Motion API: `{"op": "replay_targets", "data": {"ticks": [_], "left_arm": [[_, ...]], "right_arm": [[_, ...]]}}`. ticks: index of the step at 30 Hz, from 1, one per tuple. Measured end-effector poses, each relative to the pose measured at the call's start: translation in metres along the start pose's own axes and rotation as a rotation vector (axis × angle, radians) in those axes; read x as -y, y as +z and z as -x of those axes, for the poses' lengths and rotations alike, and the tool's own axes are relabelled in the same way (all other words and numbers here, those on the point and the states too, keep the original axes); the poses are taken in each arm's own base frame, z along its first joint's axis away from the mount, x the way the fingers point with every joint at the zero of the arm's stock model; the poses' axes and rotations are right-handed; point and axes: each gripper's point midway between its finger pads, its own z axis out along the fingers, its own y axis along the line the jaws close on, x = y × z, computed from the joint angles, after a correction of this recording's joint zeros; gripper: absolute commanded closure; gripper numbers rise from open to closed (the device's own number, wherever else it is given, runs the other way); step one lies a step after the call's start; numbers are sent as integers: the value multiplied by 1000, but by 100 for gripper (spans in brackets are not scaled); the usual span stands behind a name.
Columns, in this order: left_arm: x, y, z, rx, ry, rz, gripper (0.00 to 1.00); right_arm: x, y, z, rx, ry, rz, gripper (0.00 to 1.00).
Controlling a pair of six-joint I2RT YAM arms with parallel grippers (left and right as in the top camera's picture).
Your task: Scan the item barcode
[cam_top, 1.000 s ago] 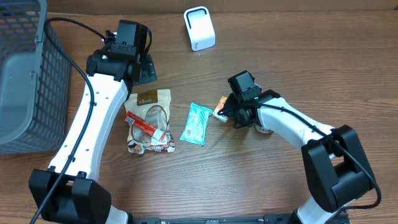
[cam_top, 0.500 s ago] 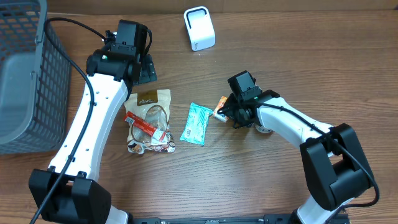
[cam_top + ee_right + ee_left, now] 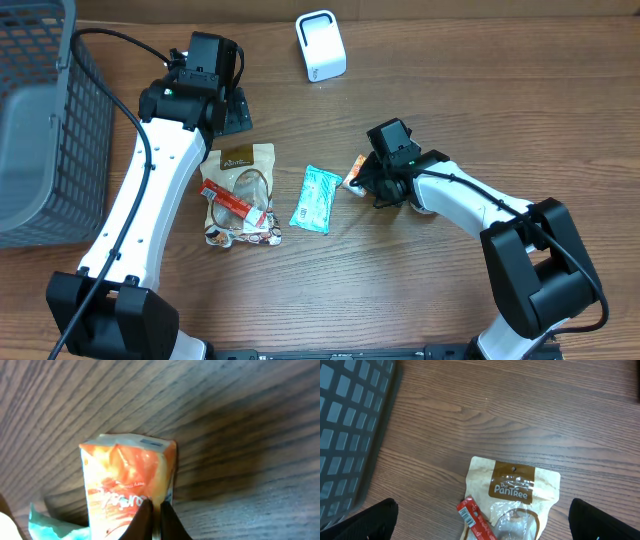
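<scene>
Your right tool just went from part-open to pinched shut on the edge of the orange packet — pkt lies on the tabletop right at its tips, so lift looks next. Left tool wide, empty; scanner sits well beyond the right tool.

Lit brightly and evenly from above; soft shadows only. Sharp overhead and at the left wrist, blurred close-up at the right wrist.

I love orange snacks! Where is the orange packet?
Overhead view: the orange packet lies mid-table, just right of the teal packet, at the tips of the right gripper.
</scene>
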Motion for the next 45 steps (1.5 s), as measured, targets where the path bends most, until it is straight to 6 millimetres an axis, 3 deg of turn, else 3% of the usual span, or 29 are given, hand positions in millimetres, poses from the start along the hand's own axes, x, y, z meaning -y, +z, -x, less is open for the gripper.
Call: {"op": "replay_targets", "data": {"ticks": [8,15,18,22,31,45], "left_arm": [[0,0,0,0,0,0,0],[0,0,0,0,0,0,0],[0,0,0,0,0,0,0],[0,0,0,0,0,0,0],[0,0,0,0,0,0,0],[0,0,0,0,0,0,0]], "right_arm": [[0,-13,3,-9,-219,-24,96],[-32,-65,35,111,-506,-30,96],[-31,-77,44,171,-622,-97,96],[-24,-82,45,236,-747,-234,96],[-42,-105,34,443,-1041,-485,96],[-21,-66,30,442,-1193,-773,96]]}}
